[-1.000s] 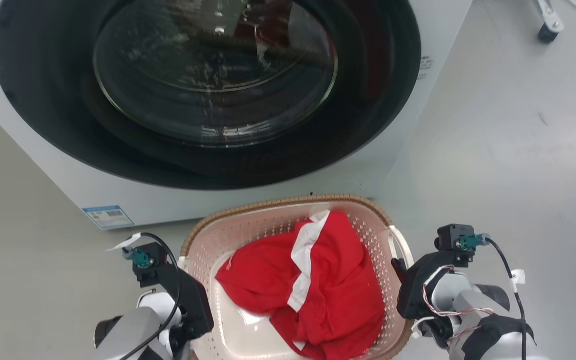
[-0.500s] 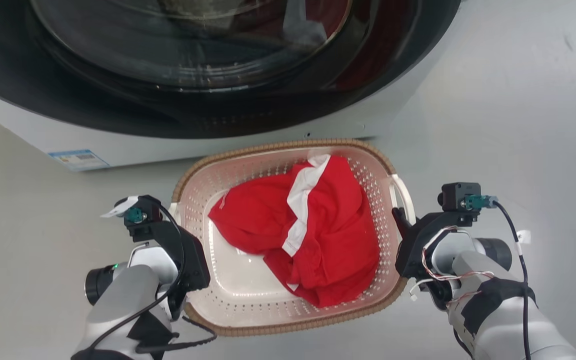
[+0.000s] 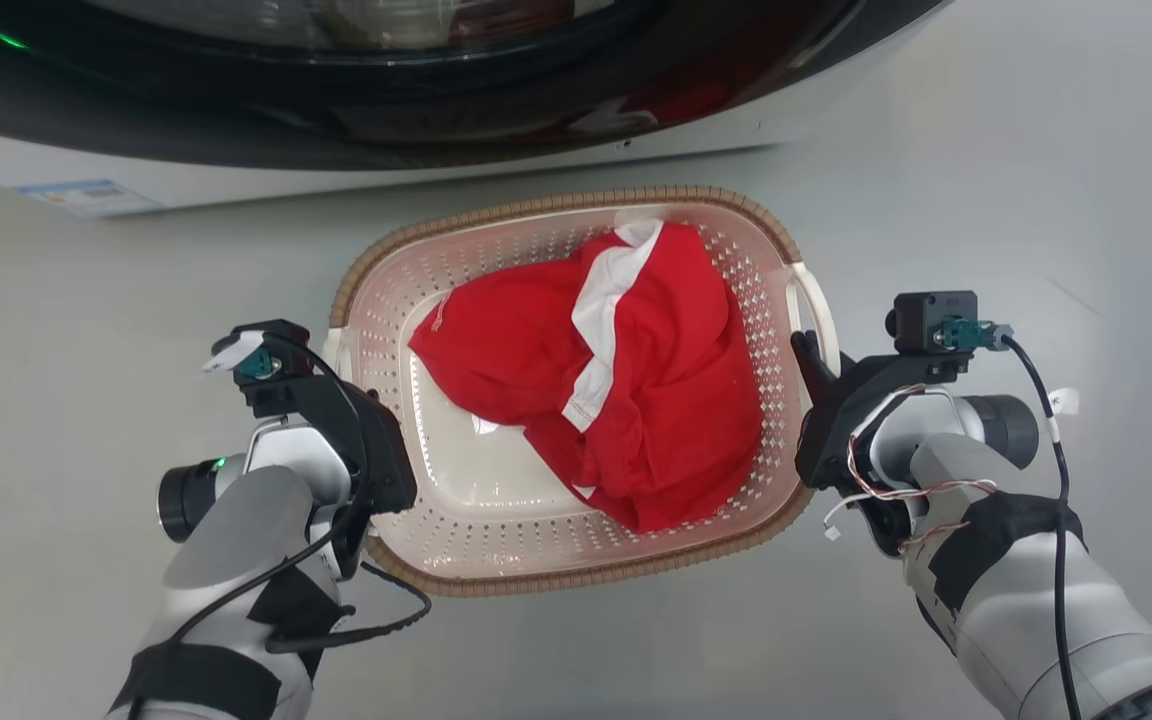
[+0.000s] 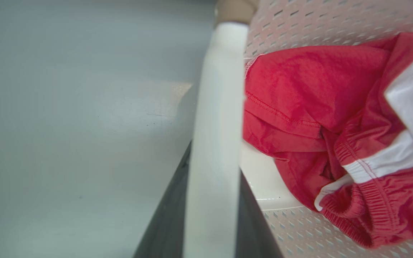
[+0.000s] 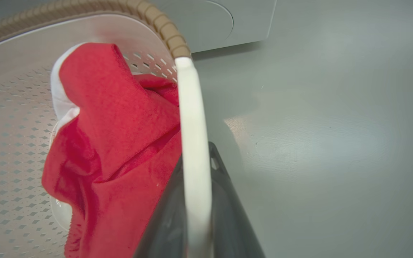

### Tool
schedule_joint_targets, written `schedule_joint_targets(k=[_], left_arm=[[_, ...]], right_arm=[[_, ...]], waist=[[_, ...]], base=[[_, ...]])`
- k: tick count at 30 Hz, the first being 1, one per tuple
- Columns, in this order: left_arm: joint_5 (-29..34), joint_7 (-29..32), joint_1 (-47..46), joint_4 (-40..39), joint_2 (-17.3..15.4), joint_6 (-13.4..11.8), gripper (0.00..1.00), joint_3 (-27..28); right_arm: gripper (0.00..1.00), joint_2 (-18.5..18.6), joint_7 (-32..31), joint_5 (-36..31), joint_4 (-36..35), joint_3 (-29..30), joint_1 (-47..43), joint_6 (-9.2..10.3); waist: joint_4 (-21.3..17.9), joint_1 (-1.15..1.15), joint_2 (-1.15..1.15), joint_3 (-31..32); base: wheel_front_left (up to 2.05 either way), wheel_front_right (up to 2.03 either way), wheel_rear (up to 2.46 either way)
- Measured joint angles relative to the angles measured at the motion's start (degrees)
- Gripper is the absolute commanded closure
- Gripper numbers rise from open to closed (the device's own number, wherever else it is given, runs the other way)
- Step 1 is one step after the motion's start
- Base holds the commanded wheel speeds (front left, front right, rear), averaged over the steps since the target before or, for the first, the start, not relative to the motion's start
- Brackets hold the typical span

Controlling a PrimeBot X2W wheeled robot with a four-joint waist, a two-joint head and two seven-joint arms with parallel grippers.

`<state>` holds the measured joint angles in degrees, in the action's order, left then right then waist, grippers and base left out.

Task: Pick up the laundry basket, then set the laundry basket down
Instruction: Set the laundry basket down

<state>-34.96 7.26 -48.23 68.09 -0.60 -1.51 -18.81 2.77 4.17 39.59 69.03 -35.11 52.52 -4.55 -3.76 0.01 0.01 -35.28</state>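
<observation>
The laundry basket (image 3: 556,205) is cream-white with perforated sides and a brown woven-look rim, and sits mid-view just in front of the washer. A red garment with a white stripe (image 3: 616,370) lies inside it. My left gripper (image 3: 348,385) is shut on the basket's left white handle (image 4: 213,125), with a dark finger on each side of it. My right gripper (image 3: 808,358) is shut on the right white handle (image 5: 192,143) in the same way. Beneath that handle a soft shadow lies on the floor (image 5: 299,143).
The white washing machine (image 3: 436,172) with its dark round door spans the top of the head view, and a strip of floor shows between it and the basket. A blue label (image 3: 86,197) is on its lower left. Bare grey floor (image 3: 1036,200) lies left, right and nearer me.
The head camera has tilted down, so the washer slid up the view. A gap now shows between basket and washer base. Both grippers have stayed on the handles.
</observation>
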Motion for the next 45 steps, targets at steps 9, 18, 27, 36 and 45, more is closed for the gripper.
schedule_joint_targets(k=[9, 18, 27, 36, 45], left_arm=[[0.01, -1.4, -3.11, 0.19, -0.14, -0.23, 1.0, 0.11], [0.01, -2.91, -5.7, 0.27, -0.16, -0.48, 1.0, 0.25], [0.01, -4.6, -7.22, 0.48, 0.01, -0.49, 1.0, 0.29], [0.09, -6.34, -8.51, 1.22, 0.11, -0.46, 1.0, 0.27], [0.09, -6.86, -8.96, 1.82, 0.21, -0.37, 1.0, 0.26]], right_arm=[[1.0, 0.23, 1.65, -0.57, 0.1, -0.47, 3.42, -0.09], [1.0, 0.6, 3.36, -0.8, 0.29, -0.57, 5.83, -0.54], [1.0, 0.94, 4.81, -0.81, 0.68, -0.56, 7.22, -0.86], [1.0, 1.43, 6.6, -0.81, 0.86, -0.52, 8.31, -1.43], [1.0, 1.46, 7.53, -0.81, 1.2, -0.55, 8.33, -1.6]], waist=[[0.59, 0.0, 0.0, -6.27], [0.98, 0.0, 0.0, -11.09], [1.22, -0.01, -0.01, -14.86], [1.37, -0.02, -0.02, -17.05], [1.48, -0.02, -0.02, -17.25]], base=[[0.0, 0.0, 0.0], [0.0, 0.0, 0.0], [0.0, 0.0, 0.0], [0.0, 0.0, 0.0], [0.0, 0.0, 0.0]])
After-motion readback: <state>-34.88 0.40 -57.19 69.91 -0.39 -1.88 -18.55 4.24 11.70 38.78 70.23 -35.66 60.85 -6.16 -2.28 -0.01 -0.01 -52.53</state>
